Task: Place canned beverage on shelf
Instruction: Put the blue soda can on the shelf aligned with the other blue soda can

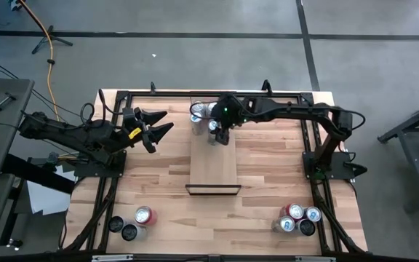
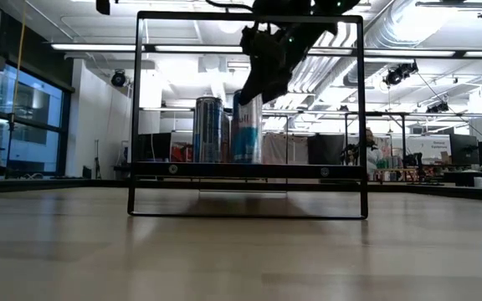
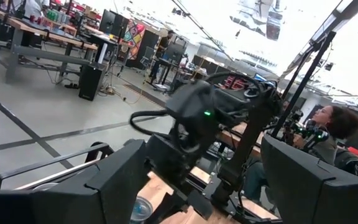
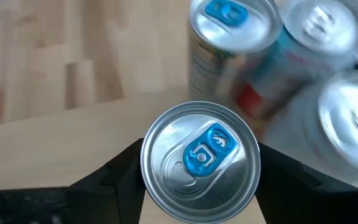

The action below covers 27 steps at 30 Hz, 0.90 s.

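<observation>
A silver canned beverage with a blue tab [image 4: 199, 163] stands upright on the far end of the shelf [image 1: 213, 164], a long light-wood plank with a black frame. My right gripper [image 4: 199, 183] comes down over it [image 1: 219, 135] and is shut on it. Three more cans [image 4: 229, 37] [image 4: 319, 31] [image 4: 353, 124] stand close behind it on the shelf. In the low view the held can [image 2: 247, 130] stands beside a silver one [image 2: 209, 130]. My left gripper [image 1: 155, 131] waits open in the air to the shelf's left. My right gripper has the can between its two fingers, one finger [image 4: 114, 177] on each side of the upper wall just under the rim [image 4: 145, 177]. The fingers slant down from above. The can stands upright with its bottom on the shelf board [image 2: 249, 170].
Groups of cans stand at the table's near left [image 1: 133, 222] and near right [image 1: 298, 218] corners. A black frame [image 1: 308, 138] runs round the tabletop. In the left wrist view [image 3: 210, 186] the right arm and people in the room behind it show.
</observation>
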Tool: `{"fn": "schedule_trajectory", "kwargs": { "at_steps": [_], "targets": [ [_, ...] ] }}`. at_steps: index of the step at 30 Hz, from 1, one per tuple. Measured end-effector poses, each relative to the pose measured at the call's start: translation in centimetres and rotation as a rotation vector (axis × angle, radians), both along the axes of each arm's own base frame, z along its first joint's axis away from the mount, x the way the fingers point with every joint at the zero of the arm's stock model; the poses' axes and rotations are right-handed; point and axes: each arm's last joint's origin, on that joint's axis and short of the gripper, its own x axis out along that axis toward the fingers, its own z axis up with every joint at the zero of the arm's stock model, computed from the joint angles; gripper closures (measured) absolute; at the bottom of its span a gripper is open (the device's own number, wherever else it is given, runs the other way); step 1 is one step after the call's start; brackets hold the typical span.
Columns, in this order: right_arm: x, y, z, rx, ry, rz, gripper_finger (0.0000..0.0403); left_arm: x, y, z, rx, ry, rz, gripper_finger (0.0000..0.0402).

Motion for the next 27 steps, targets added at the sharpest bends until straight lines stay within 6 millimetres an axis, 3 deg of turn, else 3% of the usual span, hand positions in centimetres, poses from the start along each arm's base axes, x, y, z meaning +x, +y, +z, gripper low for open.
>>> {"fn": "schedule_trajectory", "kwargs": {
  "at_steps": [6, 12, 21, 27],
  "targets": [
    [0.1, 2.8, 0.8, -0.087, -0.022, -0.29, 0.0177, 0.0, 0.1, 0.0, -0.023, -0.009, 0.023, 0.0124],
    [1.5, 4.8, -0.6, -0.071, -0.105, -0.516, 0.0177, 0.0, 0.1, 0.0, -0.026, -0.007, 0.028, 0.0124],
    [1.8, 4.4, -1.3, -0.056, -0.152, -0.698, 0.0177, 0.5, 0.0, -0.4, -0.035, 0.012, 0.027, 0.0124],
    [2.3, 4.0, 0.3, -0.078, -0.104, -0.706, 0.0177, 1.2, -0.2, -1.0, -0.045, 0.035, 0.025, 0.0124]
  ]
}}
